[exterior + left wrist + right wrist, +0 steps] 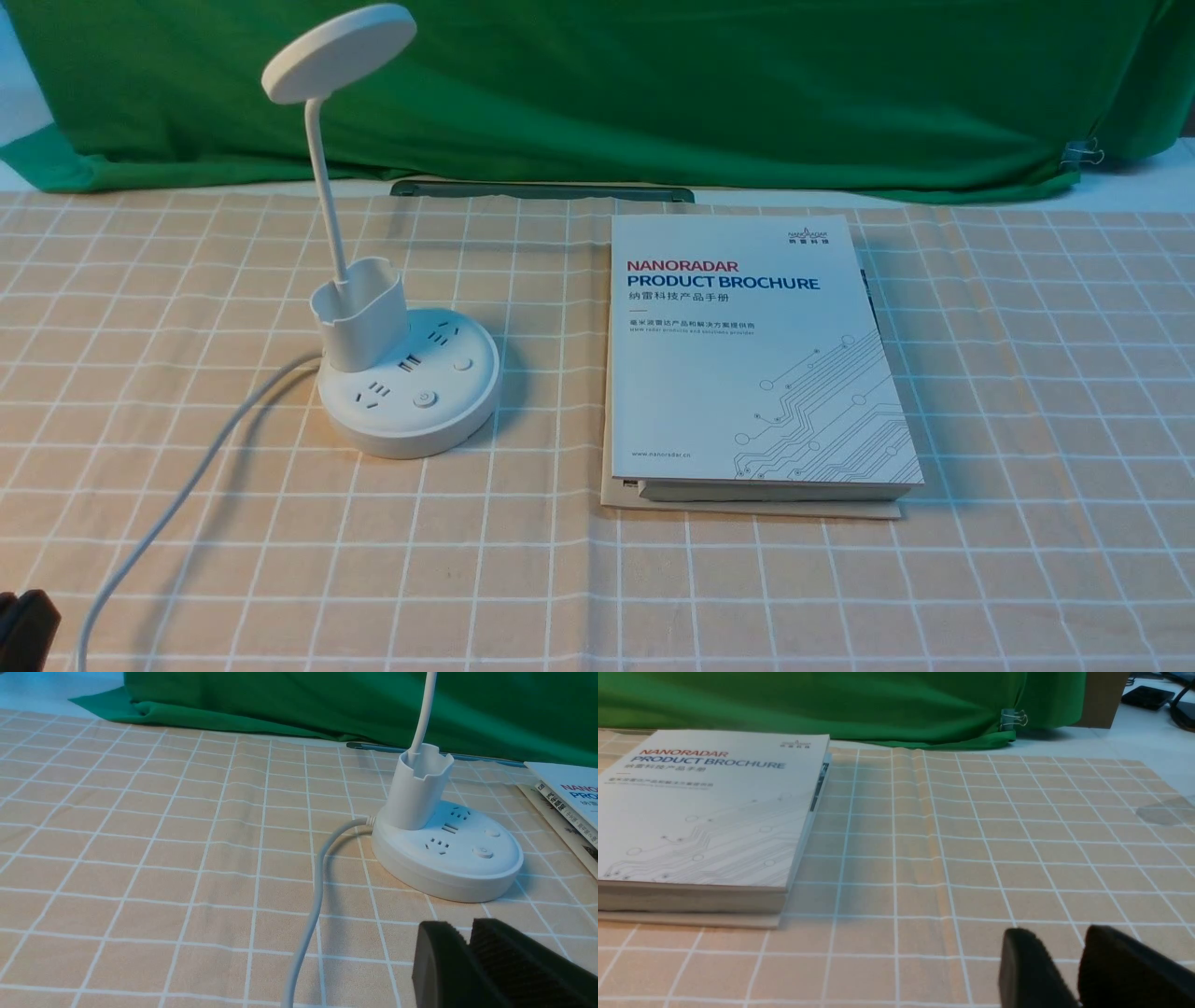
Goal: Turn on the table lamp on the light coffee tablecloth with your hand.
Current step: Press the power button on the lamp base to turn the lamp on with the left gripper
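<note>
The table lamp (408, 397) stands upright on the left half of the light coffee tablecloth (1027, 373). Its round white base carries sockets and two round buttons. The nearer button (426, 399) sits at the front of the base's top. A pen-cup (359, 322) rises from the back of the base, and the thin neck climbs from it to a flat disc head (339, 51), which is tilted. The white cord (187, 476) leaves the base's left side and curves toward the near edge of the cloth.

The left gripper (468, 945) is low at the near left corner of the front view, clear of the lamp, which lies ahead of it and to its right. The cord passes just beside it. Its fingers are slightly open with nothing between them.

To the right of the lamp, close by but not touching, lies a stack of Nanoradar product brochures (756, 355). The right gripper (1069, 961) shows only in its own wrist view, over bare cloth with the brochures off to its left. Its fingers are partly open, empty. The lamp is out of that view.

A green backdrop cloth (653, 84) hangs behind the table, held by a binder clip (1013, 718).
</note>
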Controlling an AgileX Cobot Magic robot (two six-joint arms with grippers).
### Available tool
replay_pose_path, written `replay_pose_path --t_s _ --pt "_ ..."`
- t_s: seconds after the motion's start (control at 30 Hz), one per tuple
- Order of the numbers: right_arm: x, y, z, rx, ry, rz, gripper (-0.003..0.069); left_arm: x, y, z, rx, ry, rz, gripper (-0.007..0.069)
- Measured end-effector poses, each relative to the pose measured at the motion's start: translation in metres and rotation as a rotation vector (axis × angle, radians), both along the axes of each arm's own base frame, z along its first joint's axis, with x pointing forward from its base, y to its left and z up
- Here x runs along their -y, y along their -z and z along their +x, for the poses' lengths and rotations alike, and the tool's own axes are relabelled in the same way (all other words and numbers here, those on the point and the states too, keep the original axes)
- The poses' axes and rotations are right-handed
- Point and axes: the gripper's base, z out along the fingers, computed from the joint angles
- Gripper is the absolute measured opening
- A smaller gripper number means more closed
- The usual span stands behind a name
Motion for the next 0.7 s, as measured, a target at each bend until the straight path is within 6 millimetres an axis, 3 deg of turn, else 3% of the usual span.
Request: replay_pose_path --t_s 0.5,0.63,0.7 --pt "0.0 0.0 0.0 0.0 0.0 0.0 0.024 -0.001 -0.003 0.001 0.037 -0.005 0.034 0.0115" --pt "0.0 0.0 0.0 0.0 0.0 0.0 0.024 -0.001 -0.015 0.001 0.167 -0.013 0.035 0.0119" --pt "0.0 0.0 0.0 0.0 0.0 0.0 0.024 -0.002 -0.034 -0.001 0.375 -0.024 0.046 0.0122"
